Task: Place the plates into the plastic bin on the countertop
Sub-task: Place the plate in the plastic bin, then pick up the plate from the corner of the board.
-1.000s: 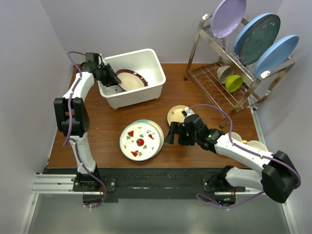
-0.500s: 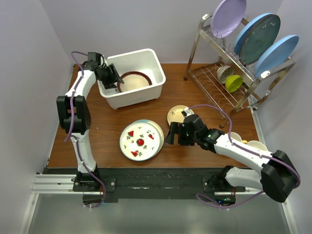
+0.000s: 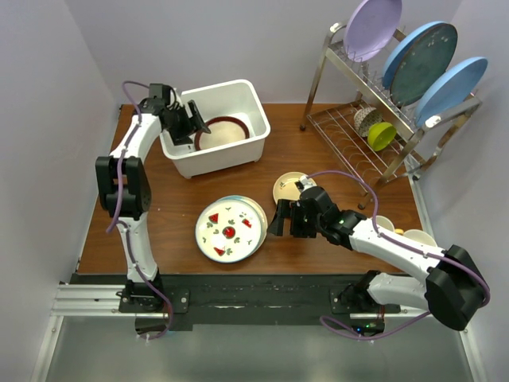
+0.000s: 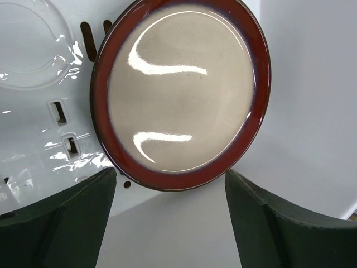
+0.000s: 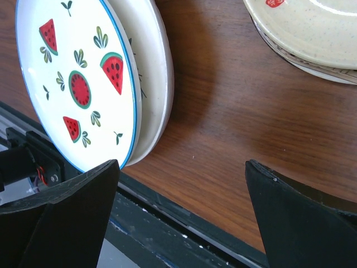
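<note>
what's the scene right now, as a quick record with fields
maroon-rimmed plate: inside the white plastic bin
left gripper: open, at the bin's left side, holding nothing
right gripper: open, low over the countertop, holding nothing
watermelon plate: on the countertop, stacked on a pale plate
tan plate: on the countertop, not binned yet

One plate (image 3: 223, 132) lies in the bin (image 3: 215, 164), stacked plates (image 3: 229, 229) before it.

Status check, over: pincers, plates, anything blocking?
Left pincer open over maroon-rimmed plate, plate in the bin. Right pincer open, beside watermelon plate on countertop. Tan plate close by, nothing blocking.
</note>
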You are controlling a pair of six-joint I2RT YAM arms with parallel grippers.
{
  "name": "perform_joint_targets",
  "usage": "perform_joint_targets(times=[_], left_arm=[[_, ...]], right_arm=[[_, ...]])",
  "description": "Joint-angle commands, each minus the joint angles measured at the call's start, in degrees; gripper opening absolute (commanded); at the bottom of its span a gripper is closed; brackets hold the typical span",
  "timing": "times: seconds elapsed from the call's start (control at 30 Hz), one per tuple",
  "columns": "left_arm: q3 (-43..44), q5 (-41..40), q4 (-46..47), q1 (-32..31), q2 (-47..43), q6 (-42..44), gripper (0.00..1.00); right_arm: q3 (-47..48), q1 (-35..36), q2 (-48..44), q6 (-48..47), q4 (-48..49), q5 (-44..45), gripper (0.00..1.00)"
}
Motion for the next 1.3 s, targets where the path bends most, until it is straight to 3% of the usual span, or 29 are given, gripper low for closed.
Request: perform_joint_targets(times=[0.0,0.7,1.1,1.27], left_arm=[[2.5,0.5,2.4,-0.1,-5.9,1.0,0.84],[1.4,7.2,5.0,-0.3,-21.3,-0.8,0.94],[-24.7,8.8,11.1,-0.3,-41.2,-1.4,0.99],[-31.7,11.1,12.3,-0.3,-47.2,-0.3,1.00]], right_arm=[[1.2,0.2,-0.6,0.2,1.7,-0.5,0.99],[1.1,0.2,-3.7,0.4,1.4,-1.3,0.99],[0.3,0.2,-4.2,1.3,2.5,-2.0,0.99],[-0.4,0.2,-5.1,1.7,2.8,-2.3,0.99]])
